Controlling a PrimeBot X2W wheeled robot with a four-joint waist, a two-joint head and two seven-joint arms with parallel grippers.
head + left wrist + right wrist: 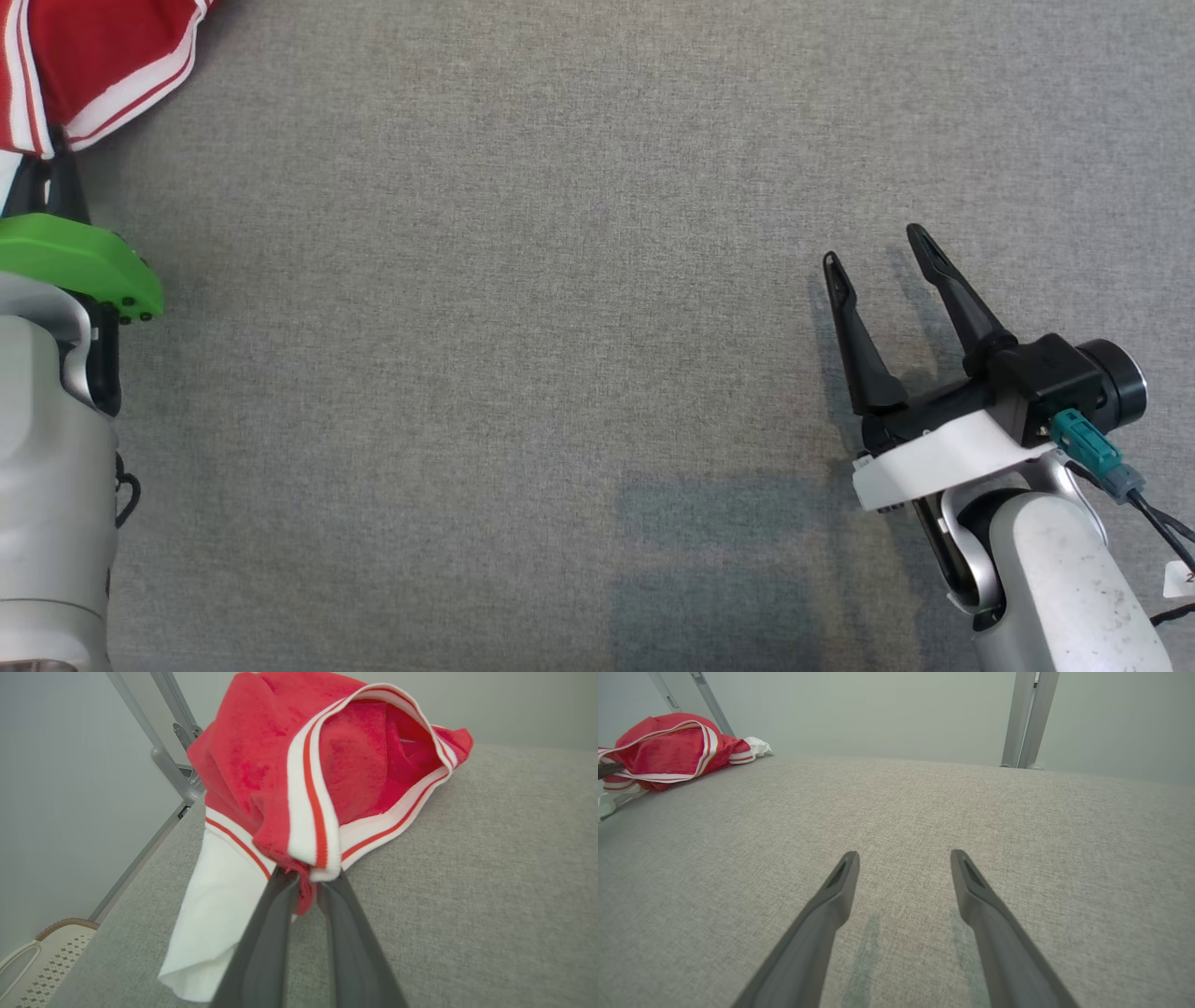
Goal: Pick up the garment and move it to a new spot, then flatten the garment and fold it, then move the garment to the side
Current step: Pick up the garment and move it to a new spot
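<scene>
Dark fingers [275, 933] of the left gripper [309, 877] pinch the striped hem of a red garment [261, 765], with a fold of red cloth caught between their nearly closed tips. Bunched in a heap, the garment, with its white-and-red trim and a white panel, rests at the far left corner of the grey fabric-covered table [523, 327], the white panel lying near the table's left edge. Over the table's near right part, the right gripper [873, 246] hovers with its jaws spread wide and nothing between them, well apart from the garment. Grey metal posts [159, 751] rise beyond the table's left edge, where a pale perforated basket [42, 956] sits lower down.
</scene>
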